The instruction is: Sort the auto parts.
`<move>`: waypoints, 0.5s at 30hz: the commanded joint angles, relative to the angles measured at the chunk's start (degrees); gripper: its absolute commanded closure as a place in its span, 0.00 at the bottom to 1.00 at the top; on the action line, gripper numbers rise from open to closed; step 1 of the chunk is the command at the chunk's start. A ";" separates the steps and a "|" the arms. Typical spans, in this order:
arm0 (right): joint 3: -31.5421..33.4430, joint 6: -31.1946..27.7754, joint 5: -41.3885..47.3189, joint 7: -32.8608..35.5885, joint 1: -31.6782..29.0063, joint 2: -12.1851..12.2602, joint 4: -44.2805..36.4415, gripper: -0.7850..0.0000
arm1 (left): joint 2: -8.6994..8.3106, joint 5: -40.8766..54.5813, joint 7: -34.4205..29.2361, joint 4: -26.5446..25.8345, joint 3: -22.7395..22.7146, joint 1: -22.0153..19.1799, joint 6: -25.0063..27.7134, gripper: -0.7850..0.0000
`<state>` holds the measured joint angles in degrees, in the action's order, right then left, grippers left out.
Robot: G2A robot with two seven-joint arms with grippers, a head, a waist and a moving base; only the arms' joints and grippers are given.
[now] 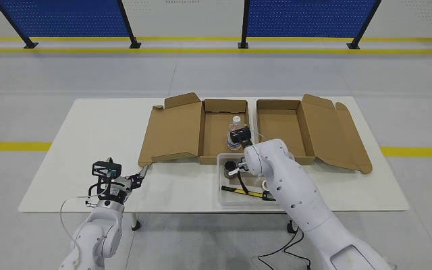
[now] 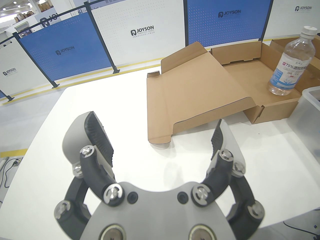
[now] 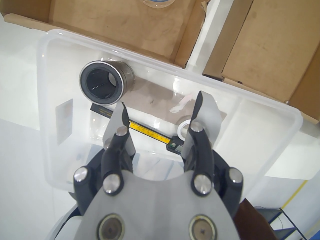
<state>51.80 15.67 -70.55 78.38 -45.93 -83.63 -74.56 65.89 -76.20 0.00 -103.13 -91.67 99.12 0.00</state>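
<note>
A clear plastic bin point(image 3: 262, 106) holds a black-and-steel cylindrical bearing point(image 3: 103, 82), a yellow-scaled caliper point(image 3: 150, 132) and a small white ring point(image 3: 183, 128). My right gripper point(image 3: 161, 101) hangs open just above the bin's middle, over the caliper, with nothing between its fingers. The bearing lies beside one fingertip, apart from it. My left gripper point(image 2: 155, 121) is open and empty above the table's near-left part, well short of the boxes. In the top view it sits at the front left point(image 1: 138, 179) and the bin point(image 1: 223, 196) at the front centre.
Two open cardboard boxes stand behind the bin, the left box point(image 1: 219, 145) and the right box point(image 1: 280, 131), flaps spread outward. A clear plastic bottle point(image 2: 291, 63) stands upright in the left box. White table point(image 1: 81, 155) lies bare on the left.
</note>
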 commanded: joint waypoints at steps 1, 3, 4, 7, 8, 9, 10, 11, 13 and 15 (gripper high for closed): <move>-0.18 -0.22 0.63 -0.85 0.38 -0.26 1.16 0.31 | 0.00 0.00 0.00 0.00 0.00 0.00 0.00 0.00; -0.25 -0.47 1.51 -1.90 0.65 -0.52 2.09 0.29 | 0.00 0.00 0.00 0.00 0.00 0.00 0.00 0.00; -0.31 -0.84 2.08 -2.56 0.76 -0.65 2.39 0.31 | 0.00 0.00 0.00 0.00 0.00 0.00 0.00 0.00; -0.53 -1.11 2.88 -3.58 1.29 -1.00 3.77 0.33 | 0.00 0.00 0.00 0.00 0.00 0.00 0.00 0.00; -0.60 -1.00 3.15 -3.99 1.40 -1.13 4.18 0.35 | 0.00 0.00 0.00 0.00 0.00 0.00 0.00 0.00; -0.76 -1.05 3.33 -4.24 1.56 -1.26 4.62 0.36 | 0.00 0.00 0.00 0.00 0.00 0.00 0.00 0.00; -0.88 -1.06 3.54 -4.53 1.71 -1.39 5.03 0.38 | 0.00 0.00 0.00 0.00 0.00 0.00 0.00 0.00; -0.88 -0.92 4.08 -4.77 1.78 -1.52 5.45 0.40 | 0.00 0.00 0.00 0.00 0.00 0.00 0.00 0.00; -0.95 -1.05 4.97 -4.98 1.99 -1.76 6.36 0.50 | 0.00 0.00 0.00 0.00 0.00 0.00 0.00 0.00; -1.12 -1.10 5.05 -5.35 2.10 -1.92 6.97 0.50 | 0.00 0.00 0.00 0.00 0.00 0.00 0.00 0.00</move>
<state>50.78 14.65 -65.52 73.20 -43.87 -85.47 -67.90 65.89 -76.20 0.00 -103.13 -91.67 99.12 0.00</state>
